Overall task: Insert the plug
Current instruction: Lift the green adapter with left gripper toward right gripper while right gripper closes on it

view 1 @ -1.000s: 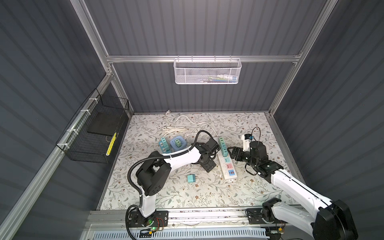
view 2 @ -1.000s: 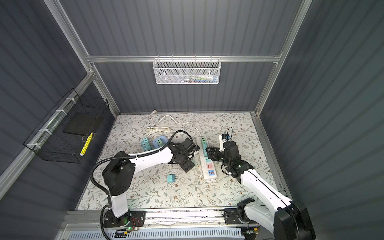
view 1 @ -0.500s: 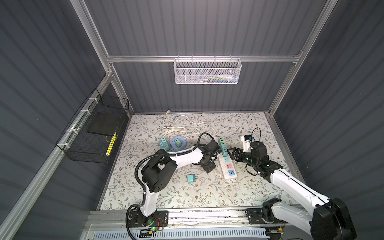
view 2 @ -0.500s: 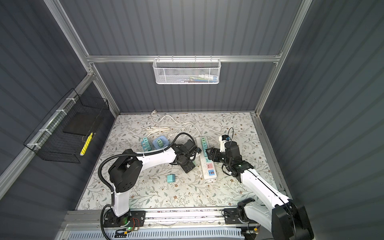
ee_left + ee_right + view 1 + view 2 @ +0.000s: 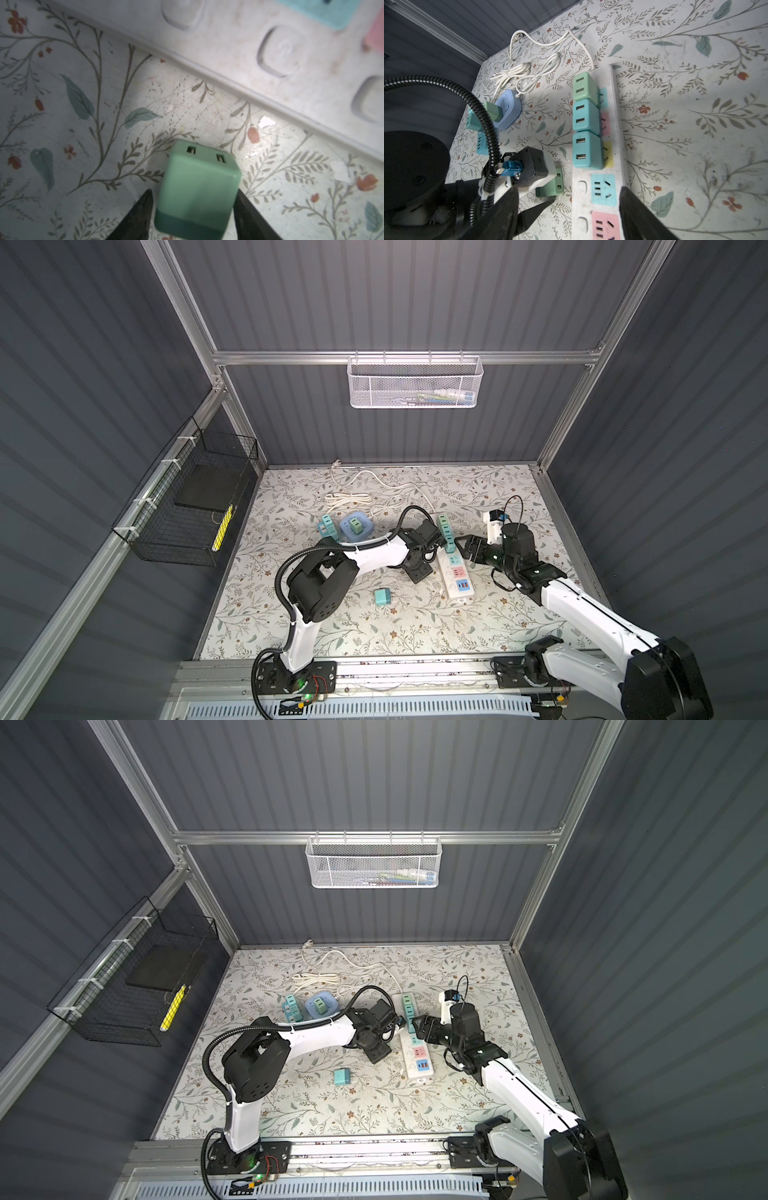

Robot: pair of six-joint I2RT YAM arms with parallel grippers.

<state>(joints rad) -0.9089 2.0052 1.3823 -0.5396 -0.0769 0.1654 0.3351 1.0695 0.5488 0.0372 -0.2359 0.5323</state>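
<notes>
Left wrist view: the left gripper [image 5: 193, 191] has drawn its jaws in over the last second and now brackets the green USB charger plug [image 5: 198, 180], which sits between the fingers [image 5: 249, 216] at their tips. One finger lies against the plug's side. On the other side a sliver of floral mat [image 5: 83, 87] shows near the tip, so I cannot tell whether the clamp is firm yet. The plug's two-port face points straight ahead of the hand, toward the white power strip [image 5: 228, 54] just beyond the fingertips. Its prongs are hidden. Against the top views of a second back, the hand has kept its place beside the strip and only the arm behind it has shifted a little. Right wrist view: the right gripper [image 5: 568, 189] stands with jaws wide and holds nothing. The free blue socket [image 5: 603, 190] lies between its fingers, and three seated plugs [image 5: 586, 133] fill the strip further ahead of it. Reading: pick-up looks nearly complete. Insertion has not begun, and the plug will probably need lifting and turning before its prongs can meet that socket.
</notes>
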